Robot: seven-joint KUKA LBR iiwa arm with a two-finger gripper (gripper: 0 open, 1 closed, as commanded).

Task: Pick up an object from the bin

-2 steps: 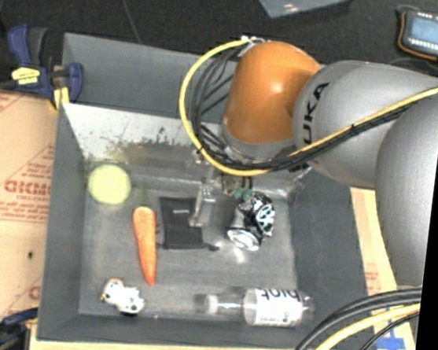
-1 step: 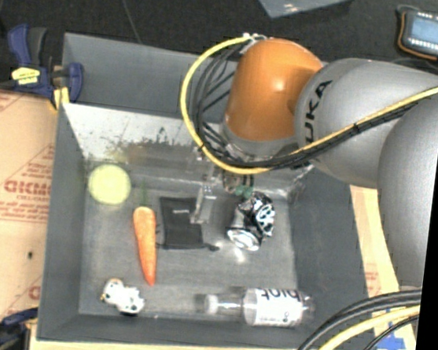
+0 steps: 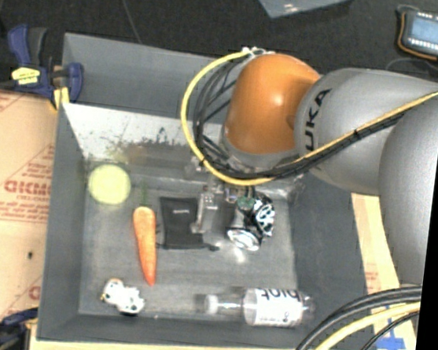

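Observation:
My gripper (image 3: pixel 209 218) hangs under the orange wrist cover, low in the middle of the bin. It is at the right edge of a flat black square thing (image 3: pixel 175 222) lying on the bin floor. Just right of the gripper lies a small black-and-white patterned thing with a shiny rim (image 3: pixel 254 224). An orange carrot (image 3: pixel 145 243) lies lengthwise left of the black square.
A pale green round disc (image 3: pixel 109 184) rests near the left wall. A clear bottle with a white label (image 3: pixel 264 307) lies along the front wall, and a small white toy with dark spots (image 3: pixel 123 296) sits in the front left corner. The arm covers the bin's back right.

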